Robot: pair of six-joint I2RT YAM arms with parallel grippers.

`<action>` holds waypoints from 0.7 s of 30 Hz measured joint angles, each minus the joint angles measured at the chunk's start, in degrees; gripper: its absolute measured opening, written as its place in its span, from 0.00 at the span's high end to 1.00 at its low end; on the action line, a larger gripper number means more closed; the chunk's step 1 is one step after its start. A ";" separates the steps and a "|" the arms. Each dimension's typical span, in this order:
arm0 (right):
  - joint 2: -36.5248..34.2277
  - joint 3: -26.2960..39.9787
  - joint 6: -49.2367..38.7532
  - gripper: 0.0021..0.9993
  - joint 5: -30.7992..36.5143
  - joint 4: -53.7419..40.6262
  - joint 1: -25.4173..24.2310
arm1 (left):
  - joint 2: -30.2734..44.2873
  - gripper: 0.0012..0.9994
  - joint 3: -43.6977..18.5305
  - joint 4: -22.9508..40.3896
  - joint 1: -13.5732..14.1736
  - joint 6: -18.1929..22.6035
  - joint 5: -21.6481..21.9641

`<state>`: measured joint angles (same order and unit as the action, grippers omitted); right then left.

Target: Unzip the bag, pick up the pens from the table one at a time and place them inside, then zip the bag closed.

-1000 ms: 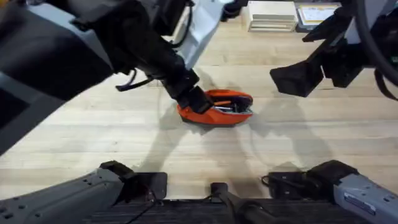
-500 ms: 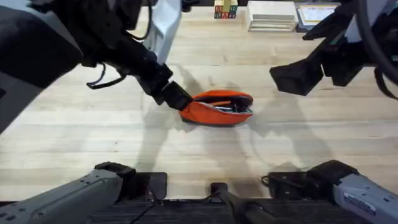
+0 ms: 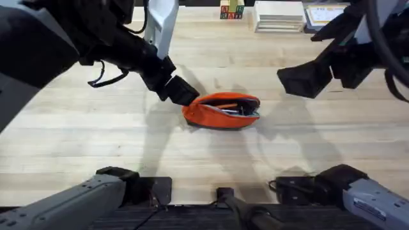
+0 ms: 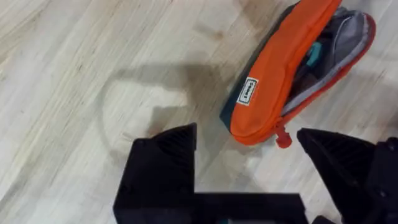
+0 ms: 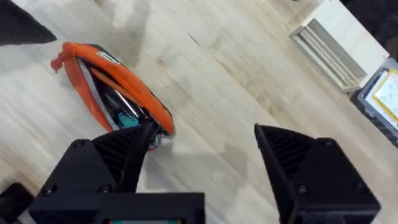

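Bag (image 3: pixel 223 110) lies mid-table (image 3: pixel 96 147), unzipped, mouth gaping, pens (image 3: pixel 231 110) already inside as far as you can see; no loose pens visible on the wood. In the left wrist view the orange pouch (image 4: pixel 283 74) shows its grey lining and a small red pull (image 4: pixel 283 138) at the near end. Your left gripper (image 3: pixel 181 93) sits just beside the bag's left end, fingers spread, holding nothing; the pull lies between its fingertips but apart from both. Your right gripper (image 3: pixel 305 78) hangs well off to the right, raised, fingers apart, empty.

Step in hand looks like the last one: zipping closed. Next move calls for you to drop the left fingers onto that pull and pinch it. You probably need the right gripper to pin the far end, or the pouch may slide with the pull.
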<state>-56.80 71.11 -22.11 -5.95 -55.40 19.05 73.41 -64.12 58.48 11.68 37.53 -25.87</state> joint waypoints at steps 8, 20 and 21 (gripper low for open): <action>0.00 0.00 0.68 0.00 -0.03 -0.11 0.00 | 0.00 0.01 0.00 4.38 0.00 9.94 -0.35; 0.00 0.00 4.42 0.00 -4.35 -2.46 1.32 | 0.00 0.01 0.00 11.79 -7.66 32.31 -7.23; 0.00 0.00 4.84 0.00 -4.75 -2.47 1.78 | 0.00 0.01 0.00 12.00 -8.54 33.89 -8.02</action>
<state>-56.80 71.11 -17.27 -10.70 -57.87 20.82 73.41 -64.12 70.47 3.14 71.42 -33.89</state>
